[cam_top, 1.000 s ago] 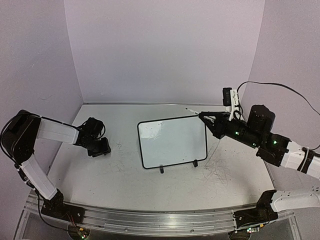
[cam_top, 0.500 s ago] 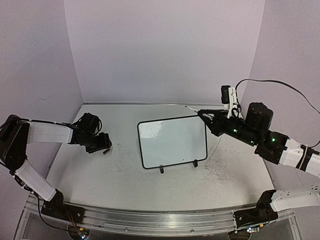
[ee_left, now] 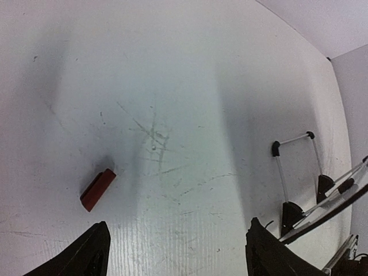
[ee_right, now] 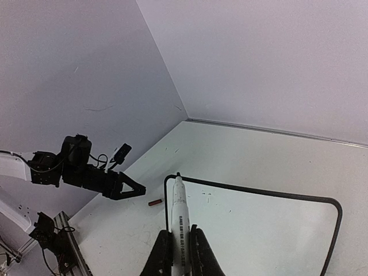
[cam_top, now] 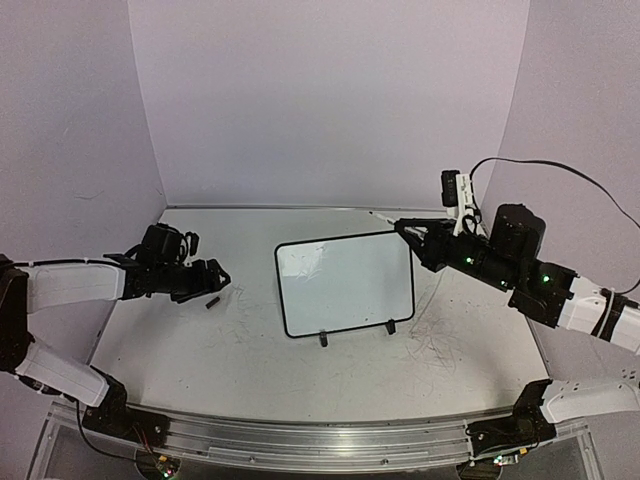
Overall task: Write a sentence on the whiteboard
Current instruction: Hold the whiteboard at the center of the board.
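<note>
Top external: your right gripper, pinching a white marker, sits by the far-right corner of the black-framed white whiteboard; left gripper spread, well left.

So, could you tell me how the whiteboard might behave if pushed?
The whiteboard looks thin and probably light, so it may slide on the table. Resting on two small feet, it could tip or rock. Its straight edges suggest stiffness.
</note>
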Tool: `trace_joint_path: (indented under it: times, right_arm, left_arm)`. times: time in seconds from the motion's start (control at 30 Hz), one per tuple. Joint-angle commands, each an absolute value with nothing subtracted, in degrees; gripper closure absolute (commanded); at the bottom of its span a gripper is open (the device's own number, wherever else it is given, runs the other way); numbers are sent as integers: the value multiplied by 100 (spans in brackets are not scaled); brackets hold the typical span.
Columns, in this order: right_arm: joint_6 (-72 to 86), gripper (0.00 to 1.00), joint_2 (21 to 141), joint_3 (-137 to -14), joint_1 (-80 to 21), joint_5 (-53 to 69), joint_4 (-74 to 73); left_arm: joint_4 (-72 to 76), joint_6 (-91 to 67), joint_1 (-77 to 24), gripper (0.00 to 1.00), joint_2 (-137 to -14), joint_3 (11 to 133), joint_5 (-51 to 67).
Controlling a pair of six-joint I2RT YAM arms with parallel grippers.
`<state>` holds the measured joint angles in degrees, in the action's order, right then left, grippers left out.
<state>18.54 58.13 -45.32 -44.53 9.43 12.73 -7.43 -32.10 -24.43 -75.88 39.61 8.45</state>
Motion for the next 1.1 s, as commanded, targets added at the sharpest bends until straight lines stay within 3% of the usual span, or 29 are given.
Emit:
trace_joint_path:
  times: [0.0,0.2,0.47,0.7,0.83,1.07]
  right_arm:
    - [1898,100,5829,-4662,-4433,873,1434]
    - [1830,100,5964,-4764,-4434,495,1132]
    - [1573,100,6431,-5116,-4525,890,688]
    - [1003,100,7240,-5761,-5119,663,394]
    - [574,100,7817,-6154,-5260,683,290]
    - [-318,100,8508,-6535,-5413,149,586]
  left_arm:
    - [201,-2925,-2436,16,-7076,3843,1616]
    - [549,-2153,-2435,17,-7183,4220,2953]
    - [515,-1884,-2435,26,-8215,5135,4785]
    - [895,-2052,-2452,30,-8866,5527,5129]
    - [926,-1970,-2496,42,-9247,5815,5280]
    - [1156,-1963,-2593,52,-9587,5987,5411]
